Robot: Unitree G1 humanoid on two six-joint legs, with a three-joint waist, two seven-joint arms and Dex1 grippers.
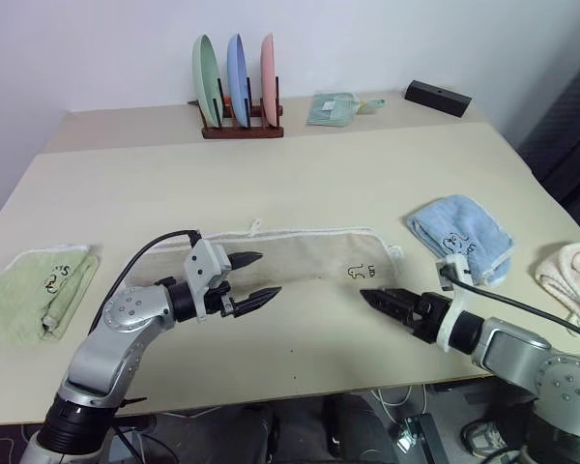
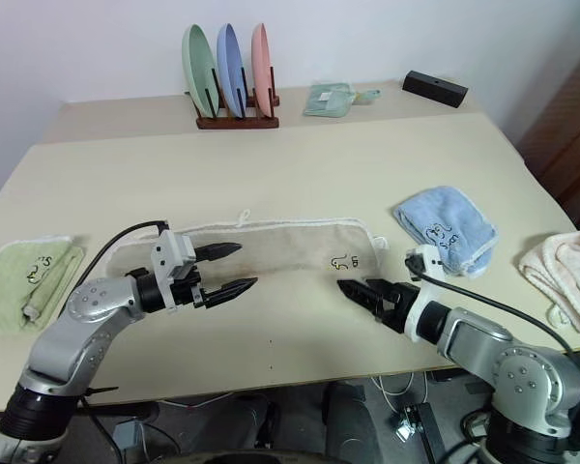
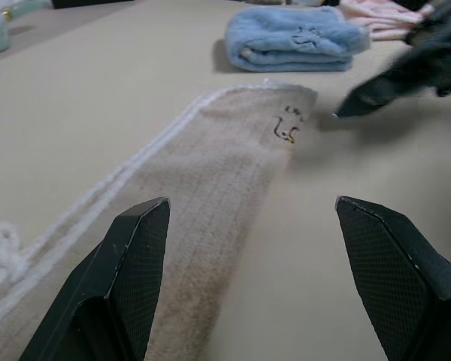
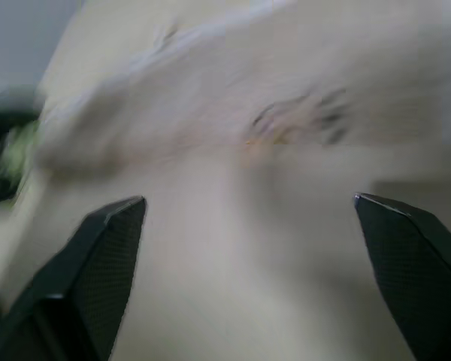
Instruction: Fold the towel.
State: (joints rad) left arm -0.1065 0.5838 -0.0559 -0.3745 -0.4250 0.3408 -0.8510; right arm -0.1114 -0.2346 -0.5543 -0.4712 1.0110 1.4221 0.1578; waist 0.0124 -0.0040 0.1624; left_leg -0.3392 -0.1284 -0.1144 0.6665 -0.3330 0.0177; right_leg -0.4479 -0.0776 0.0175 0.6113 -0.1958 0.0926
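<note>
Towel (image 1: 290, 259) lies flat as a long folded strip near the table's (image 1: 300, 174) front edge. We see our left gripper (image 1: 256, 278) over its left half, jaws partly open, holding nothing; our right gripper (image 1: 375, 297) hovers just off its embroidered end, jaws wide apart and empty too.

A lab: bare table (image 1: 300, 164) with staged plate rack (image 1: 240, 126).

Head stereo pair: looks forward and down over the table (image 1: 300, 164), wall at frame top. Both wrist cameras sit low and close over the tabletop, facing inward along their fingers. All four views share the beige towel (image 1: 309, 256).
</note>
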